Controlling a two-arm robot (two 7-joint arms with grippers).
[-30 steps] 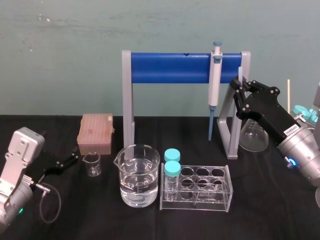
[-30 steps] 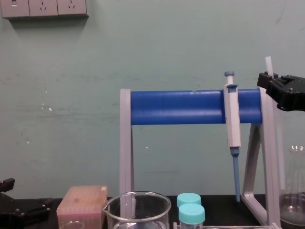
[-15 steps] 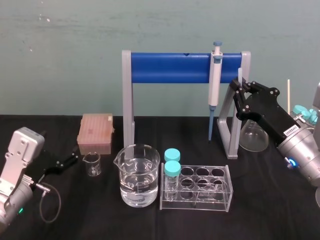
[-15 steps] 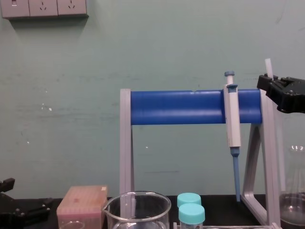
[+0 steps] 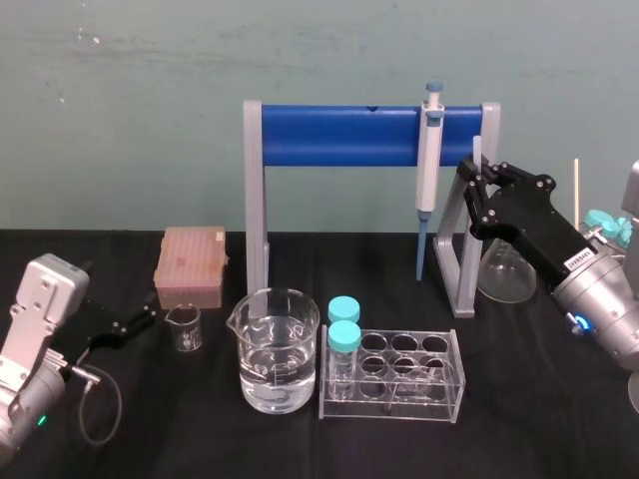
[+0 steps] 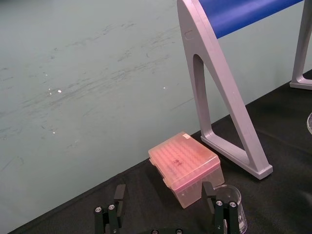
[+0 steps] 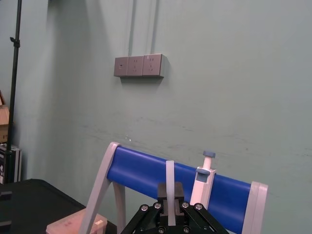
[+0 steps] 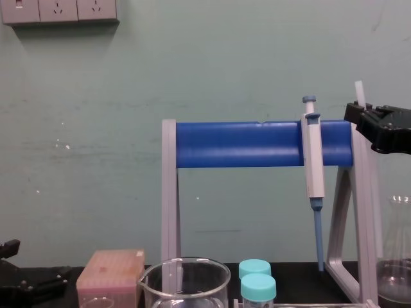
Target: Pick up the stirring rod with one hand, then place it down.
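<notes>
- Head view: at the right of the frame, the right hand (image 5: 480, 188) is clenched on the stirring rod (image 5: 478, 150). It holds the rod upright, clear of the black tabletop (image 5: 559, 399), which looks like the carry between pick-up and set-down.
- Same view: the rod stands just beside the right post of the blue-barred rack (image 5: 329, 135). The pipette (image 5: 429, 150) hangs near it on the left, and a conical flask (image 5: 504, 269) sits below. All three crowd a straight descent. The left hand (image 5: 135, 321) rests at lower left, near the small beaker (image 5: 184, 327).
- Left wrist view: at the bottom edge, the left hand (image 6: 163, 187) has its fingers spread and grasps nothing. A pink tip box (image 6: 185, 163) lies just ahead of it.
- Right wrist view: at bottom centre, the stirring rod (image 7: 170, 178) rises between the right hand's (image 7: 170, 196) fingers. The blue bar and pipette (image 7: 204, 178) are behind it.
- Chest view: at the right edge, the right hand (image 8: 361, 117) sits level with the blue bar, and the stirring rod's (image 8: 359, 92) tip pokes up above it.
</notes>
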